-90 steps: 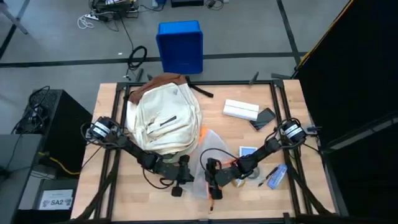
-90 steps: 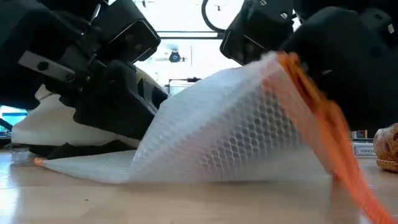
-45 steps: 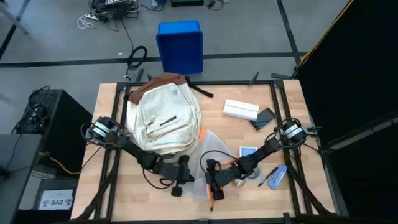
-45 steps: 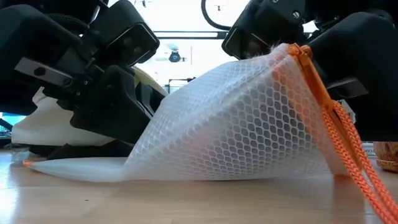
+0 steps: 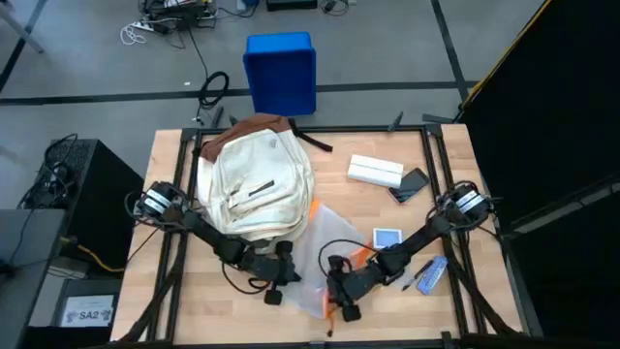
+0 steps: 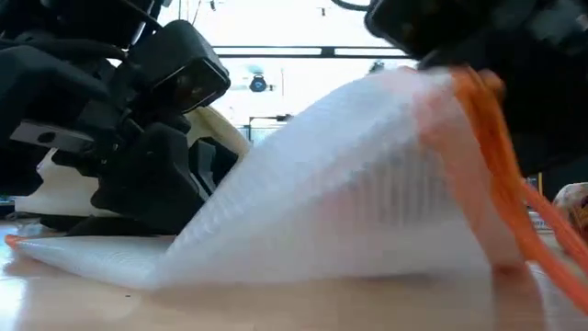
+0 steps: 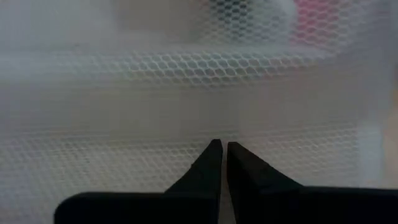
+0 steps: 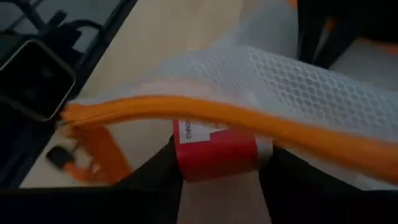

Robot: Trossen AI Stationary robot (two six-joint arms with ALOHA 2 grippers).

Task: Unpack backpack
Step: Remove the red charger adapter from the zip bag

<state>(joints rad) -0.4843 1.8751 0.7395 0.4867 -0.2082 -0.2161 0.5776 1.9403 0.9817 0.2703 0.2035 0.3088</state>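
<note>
**Both grippers at mesh pouch, front of table**

Clear honeycomb-mesh zip pouch with orange edging lies at the table's near edge, one orange-edged end lifted; right gripper has its fingers around a red box with a white label at that orange edge; left gripper has its fingers pressed together, pinching the mesh; large cream-white fabric backpack with brown base lies farther back on the left half of the wooden table, just behind the left gripper.
</note>
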